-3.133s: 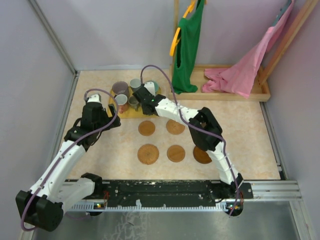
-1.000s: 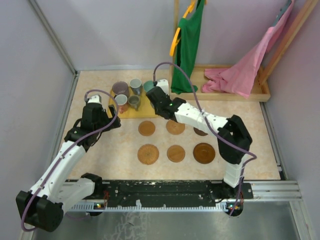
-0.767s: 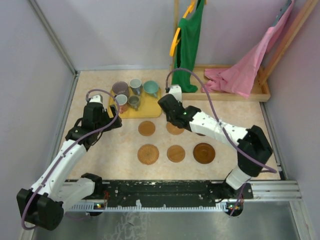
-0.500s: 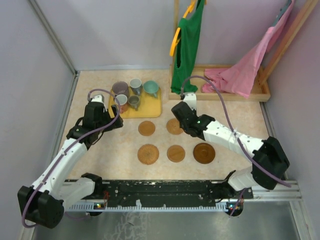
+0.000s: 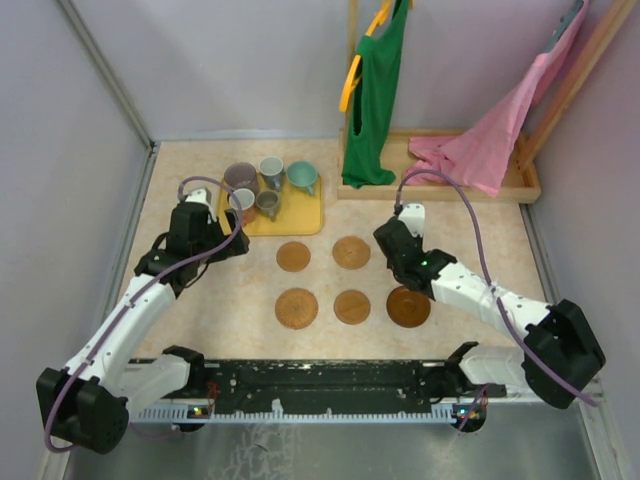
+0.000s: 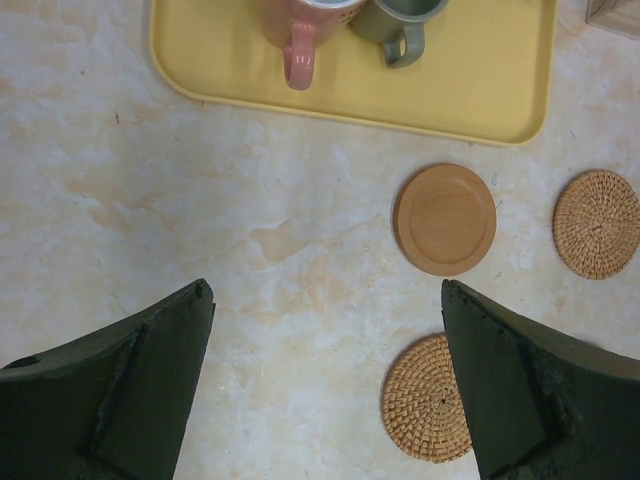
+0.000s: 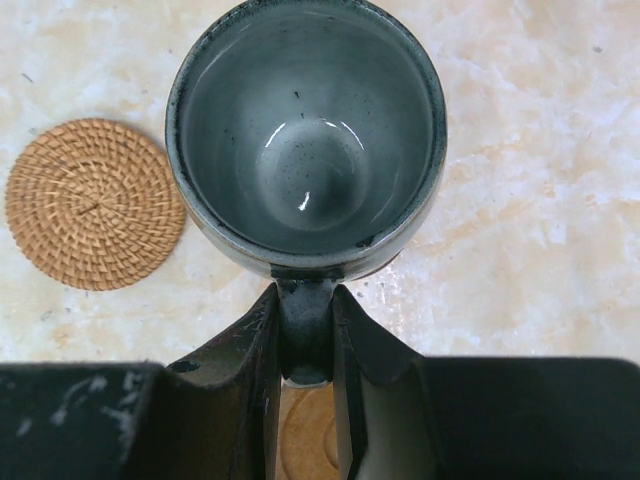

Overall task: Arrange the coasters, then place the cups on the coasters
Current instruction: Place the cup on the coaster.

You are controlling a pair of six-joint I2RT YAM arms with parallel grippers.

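Claw (image 7: pixel 306 318) (right) snug on cup (image 7: pixel 305 130) handle

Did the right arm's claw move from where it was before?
Yes. The right gripper left the yellow tray and swung right and nearer, carrying a grey cup by its handle.

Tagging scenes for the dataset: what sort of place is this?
Probably a lab test cell: plain walls box in the tabletop, left arm and right arm mount on a metal rail, and a green garment hangs behind.
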